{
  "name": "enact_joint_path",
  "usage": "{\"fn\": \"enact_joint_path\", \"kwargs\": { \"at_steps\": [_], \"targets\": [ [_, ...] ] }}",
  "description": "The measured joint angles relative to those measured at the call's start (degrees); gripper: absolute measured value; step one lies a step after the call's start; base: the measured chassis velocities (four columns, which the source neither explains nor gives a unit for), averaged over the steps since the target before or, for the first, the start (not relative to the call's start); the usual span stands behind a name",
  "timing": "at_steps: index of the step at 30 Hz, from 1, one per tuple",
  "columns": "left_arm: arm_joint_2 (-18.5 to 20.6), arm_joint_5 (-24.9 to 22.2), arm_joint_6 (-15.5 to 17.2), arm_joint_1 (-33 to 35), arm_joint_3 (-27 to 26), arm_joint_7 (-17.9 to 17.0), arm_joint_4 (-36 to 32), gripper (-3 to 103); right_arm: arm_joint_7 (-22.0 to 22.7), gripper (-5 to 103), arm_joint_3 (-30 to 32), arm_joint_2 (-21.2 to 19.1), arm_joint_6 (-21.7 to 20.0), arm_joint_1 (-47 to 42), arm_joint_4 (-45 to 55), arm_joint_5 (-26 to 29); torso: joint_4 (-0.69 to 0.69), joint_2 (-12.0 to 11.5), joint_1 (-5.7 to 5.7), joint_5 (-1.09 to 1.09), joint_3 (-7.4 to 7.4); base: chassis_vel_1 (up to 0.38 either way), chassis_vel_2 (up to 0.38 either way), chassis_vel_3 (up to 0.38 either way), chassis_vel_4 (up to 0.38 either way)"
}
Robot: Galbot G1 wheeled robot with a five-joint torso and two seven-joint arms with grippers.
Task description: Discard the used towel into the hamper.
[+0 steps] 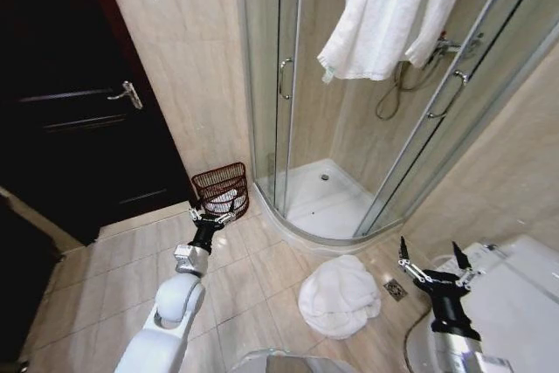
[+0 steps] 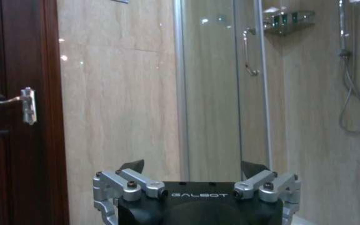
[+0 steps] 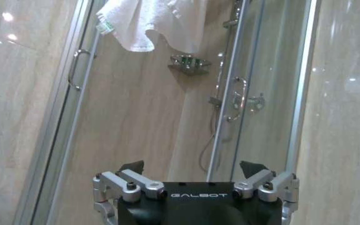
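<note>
- Looking down from the head view, you have the right gripper [image 1: 434,261] nearest, raised low on the right beside a white fixture [image 1: 515,294], its jaws spread apart with nothing between them.
- In the right wrist view your right gripper [image 3: 192,168] shows the same wide gap and faces the shower glass.
- Just left of that gripper, a crumpled white towel [image 1: 339,296] lies in a heap on the tiled floor [image 1: 113,259], next to a small floor drain [image 1: 395,288].
- Your left arm [image 1: 170,316] reaches forward from the lower left; the left gripper [image 1: 210,214] is held level, well above and short of the hamper [image 1: 220,188], jaws apart and holding nothing.
- In the left wrist view the left gripper [image 2: 193,168] is likewise spread, aimed at the beige wall between the dark door and the shower frame.
- The hamper stands on the floor against the tiled wall, just left of the shower enclosure [image 1: 327,194], with something white inside it.
- Farther back, a white towel or robe [image 1: 389,6] hangs over the shower.
- The dark door [image 1: 79,111] with its lever handle stands left of the wall.
</note>
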Motion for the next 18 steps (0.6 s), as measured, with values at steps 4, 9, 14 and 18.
{"fn": "enact_joint_path", "kwargs": {
  "at_steps": [4, 9, 14, 18],
  "targets": [
    [0.3, 0.0, 0.3, -0.4, -0.2, 0.0, 0.1, 100, -0.1, 100, -0.1, 0.0, -0.4, 0.5, -0.3, -0.1, 0.00, 1.5, 0.68, 0.00, 0.79, 0.000, 0.000, 0.000, 0.000],
    [0.5, -0.1, 0.3, -0.5, -0.5, 0.0, 0.4, 100, -0.3, 100, -0.2, 0.0, -0.5, 0.7, -0.5, -0.2, 0.00, 2.6, 1.18, 0.00, 1.42, 0.000, 0.000, 0.000, 0.000],
    [0.8, 0.0, 0.4, -1.0, -0.6, 0.0, 0.5, 100, -0.3, 100, -0.2, 0.0, -0.6, 0.9, -0.5, -0.2, 0.00, 3.6, 1.65, 0.00, 1.99, 0.000, 0.000, 0.000, 0.000],
    [0.8, 0.0, 1.0, -1.5, -0.1, 0.0, 0.5, 100, -0.3, 100, -0.1, 0.0, -0.7, 0.9, -0.5, -0.1, 0.00, 4.6, 2.10, 0.00, 2.45, 0.000, 0.000, 0.000, 0.000]
  ]
}}
